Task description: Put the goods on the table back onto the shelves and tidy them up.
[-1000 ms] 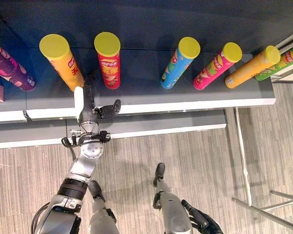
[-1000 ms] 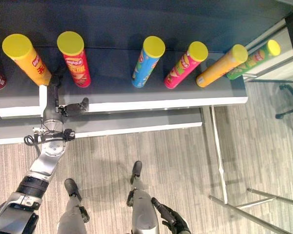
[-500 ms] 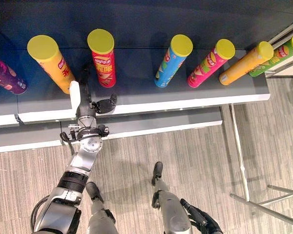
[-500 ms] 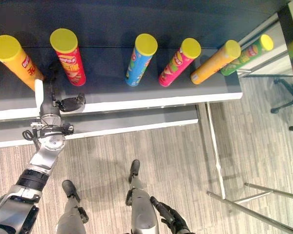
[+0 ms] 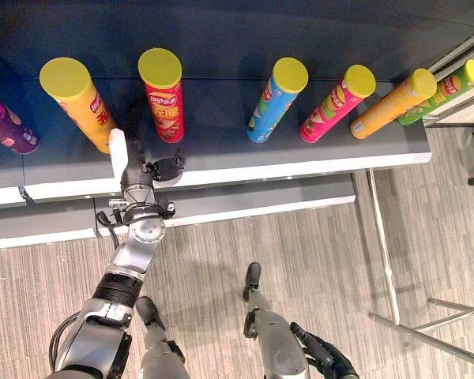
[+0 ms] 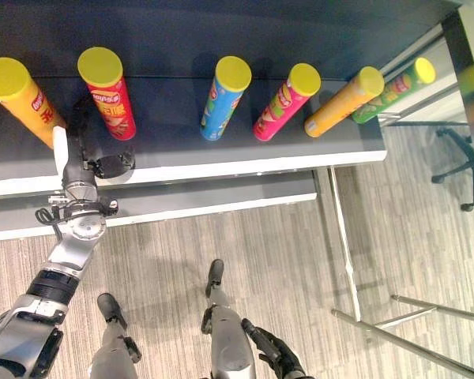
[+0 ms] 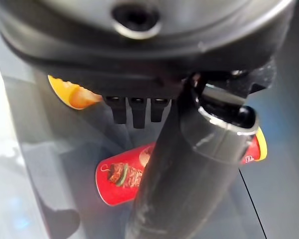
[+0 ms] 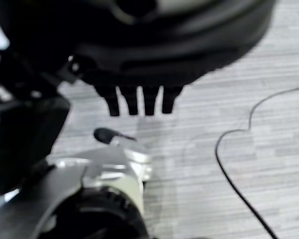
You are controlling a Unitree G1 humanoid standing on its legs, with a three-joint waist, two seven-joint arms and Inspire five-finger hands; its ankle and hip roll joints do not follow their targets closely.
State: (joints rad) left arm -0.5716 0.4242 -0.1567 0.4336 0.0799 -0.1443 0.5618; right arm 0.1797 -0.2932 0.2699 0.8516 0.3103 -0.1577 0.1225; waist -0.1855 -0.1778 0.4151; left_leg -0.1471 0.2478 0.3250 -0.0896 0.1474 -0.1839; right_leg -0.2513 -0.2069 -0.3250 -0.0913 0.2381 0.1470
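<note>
The left hand has slid a touch further in over the shelf, settling between the yellow can and the red can. Its fingers are stretched out straight, thumb out to the side, gripping nothing. The red can stands upright just beside those fingers. Further along stand the blue can, pink can, orange can and green can. The right hand hangs low over the floor, fingers relaxed.

Left hand outstretched (fingers straight), right hand low
</note>
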